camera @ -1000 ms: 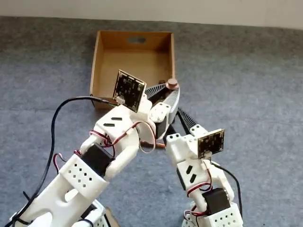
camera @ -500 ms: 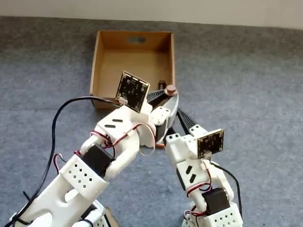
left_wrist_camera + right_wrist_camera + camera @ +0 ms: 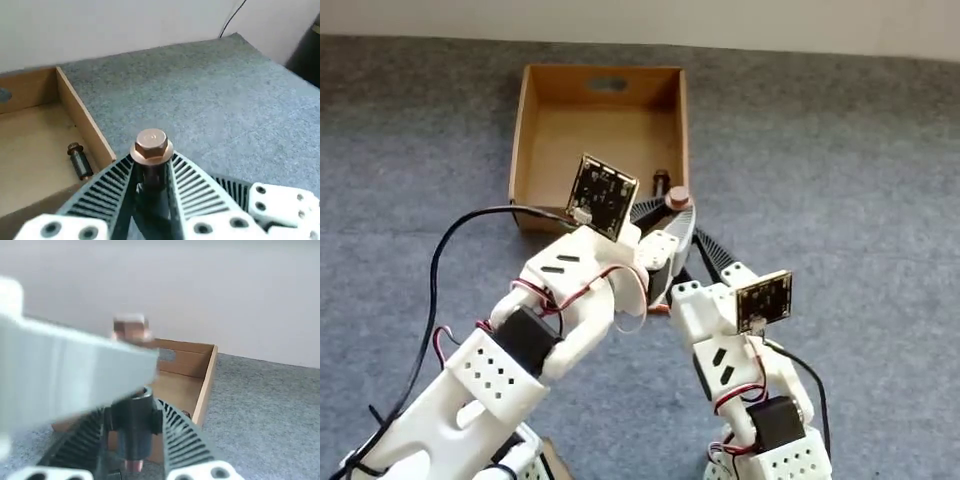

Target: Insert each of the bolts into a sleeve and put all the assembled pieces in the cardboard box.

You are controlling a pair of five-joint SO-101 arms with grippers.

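Right gripper (image 3: 134, 410) sits nearest, over the near-middle of the grey tabletop (image 3: 840, 180), jaws narrow and clamped on a dark sleeve (image 3: 132, 426) held upright. A copper-coloured tip pokes out of the sleeve's lower end, in line with the bolt head above; the stretch between is hidden behind the left arm's body, so can't confirm how deep it sits. Just beyond, the left gripper (image 3: 151, 162) is closed tight on the bolt (image 3: 151, 144), gripping the shank right under the hex head, head up and clear above the fingertips. Both grippers meet at the same spot, touching or nearly so, right at the near right corner of the cardboard box (image 3: 520, 140), in front of its near wall. The box sits toward the far edge of the tabletop, open side up. One assembled piece (image 3: 78, 160) lies flat on the box floor, close against the right wall near that same corner.
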